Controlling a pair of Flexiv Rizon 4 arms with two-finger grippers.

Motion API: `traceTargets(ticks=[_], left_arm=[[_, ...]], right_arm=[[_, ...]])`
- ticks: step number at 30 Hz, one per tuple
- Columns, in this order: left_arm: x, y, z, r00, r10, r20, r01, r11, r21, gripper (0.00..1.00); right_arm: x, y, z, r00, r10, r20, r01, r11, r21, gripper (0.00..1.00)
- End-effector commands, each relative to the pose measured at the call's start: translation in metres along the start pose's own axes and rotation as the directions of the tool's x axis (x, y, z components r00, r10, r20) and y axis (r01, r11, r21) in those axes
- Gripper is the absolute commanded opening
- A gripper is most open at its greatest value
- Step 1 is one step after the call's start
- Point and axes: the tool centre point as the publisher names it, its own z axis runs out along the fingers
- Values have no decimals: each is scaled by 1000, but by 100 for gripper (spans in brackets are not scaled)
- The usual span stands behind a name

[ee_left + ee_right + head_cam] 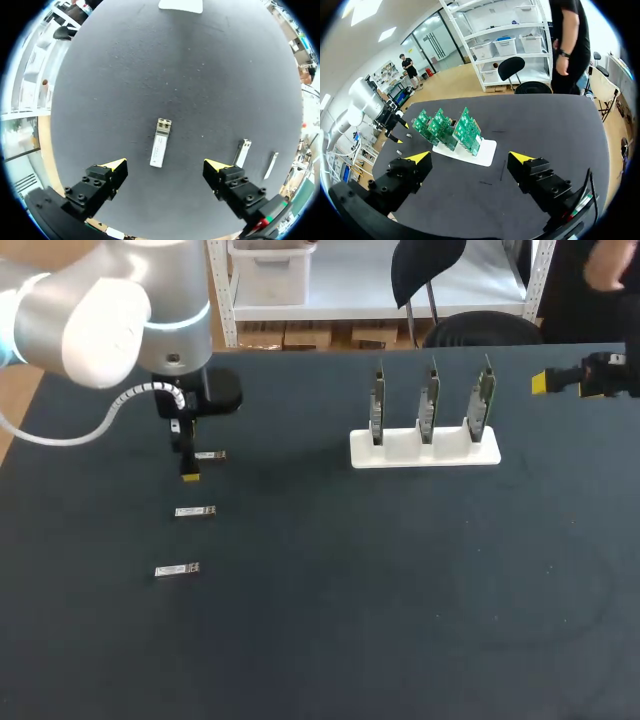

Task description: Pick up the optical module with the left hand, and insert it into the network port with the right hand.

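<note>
the table [400,590] is dark charcoal with faint pale specks. the optical module [160,143] is silver with a white label. the rack [424,455] is white, its circuit boards [462,127] green. left gripper [165,166] and right gripper [469,158] are black, tipped yellow. the left arm [120,300] is silver-grey.

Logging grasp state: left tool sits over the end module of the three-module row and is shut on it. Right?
Not quite. The left tool is over that end module, but it is open, not shut on it. In the left wrist view the module lies flat on the table in the open gap, touched from neither side. The rest stands.
</note>
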Motion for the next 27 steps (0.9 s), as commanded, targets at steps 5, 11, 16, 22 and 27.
traceTargets(ticks=[5, 11, 16, 22, 27], left_arm=[[-4, 7, 5, 1000, 17, -1, -17, 999, 39, 100], [-7, 6, 7, 1000, 24, 6, -24, 998, 61, 100], [-7, 6, 11, 1000, 24, 7, -24, 997, 73, 100], [-5, 4, 13, 999, 39, 1, -39, 997, 69, 0], [-5, 5, 14, 1000, 27, -1, -27, 998, 63, 0]], right_arm=[[1, 2, -2, 1000, 1, 1, -1, 1000, 6, 100], [1, 2, -2, 1000, 1, 1, -1, 1000, 6, 100], [1, 2, -2, 1000, 1, 1, -1, 1000, 6, 100], [1, 2, -2, 1000, 1, 1, -1, 1000, 6, 100], [1, 2, -2, 1000, 1, 1, -1, 1000, 6, 100]])
